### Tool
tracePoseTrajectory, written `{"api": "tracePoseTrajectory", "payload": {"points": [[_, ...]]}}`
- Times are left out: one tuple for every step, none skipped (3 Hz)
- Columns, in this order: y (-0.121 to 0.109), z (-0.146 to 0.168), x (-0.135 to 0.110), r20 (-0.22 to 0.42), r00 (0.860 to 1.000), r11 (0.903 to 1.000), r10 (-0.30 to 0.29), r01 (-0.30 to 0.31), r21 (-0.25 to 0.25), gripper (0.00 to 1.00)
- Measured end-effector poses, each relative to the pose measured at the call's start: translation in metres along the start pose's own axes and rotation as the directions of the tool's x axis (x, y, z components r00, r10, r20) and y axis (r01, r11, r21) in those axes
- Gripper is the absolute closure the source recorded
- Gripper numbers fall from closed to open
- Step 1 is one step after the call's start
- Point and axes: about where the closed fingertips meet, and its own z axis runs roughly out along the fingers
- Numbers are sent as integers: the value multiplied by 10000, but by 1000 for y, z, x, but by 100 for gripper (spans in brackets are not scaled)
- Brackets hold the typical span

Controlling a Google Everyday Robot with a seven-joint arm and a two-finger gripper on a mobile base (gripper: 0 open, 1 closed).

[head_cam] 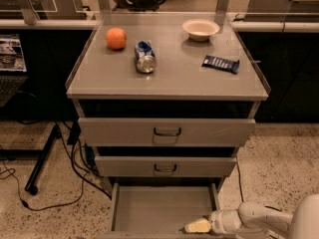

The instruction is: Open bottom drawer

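The bottom drawer [159, 208] of the grey cabinet stands pulled out toward me, showing its plain grey tray; its front and handle lie at or below the lower edge of the view. My gripper [198, 226] reaches in from the lower right on a white arm [259, 218] and sits at the drawer's front right corner, low over the tray. The wide top drawer front [167, 132] and the mid-sized middle drawer front [165, 167], each with a dark loop handle, are closed above it.
On the cabinet top [199, 81] lie an orange [116, 38], a tipped soda can [145, 57], a white bowl [200, 29] and a dark blue snack bar [221, 63]. Cables and a black stand leg [42, 158] lie on the speckled floor at left.
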Motion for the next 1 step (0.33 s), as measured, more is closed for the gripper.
{"api": "tracePoseTrajectory", "payload": {"points": [[0, 0, 0, 0, 10000, 10000, 0, 0, -1, 0]]}}
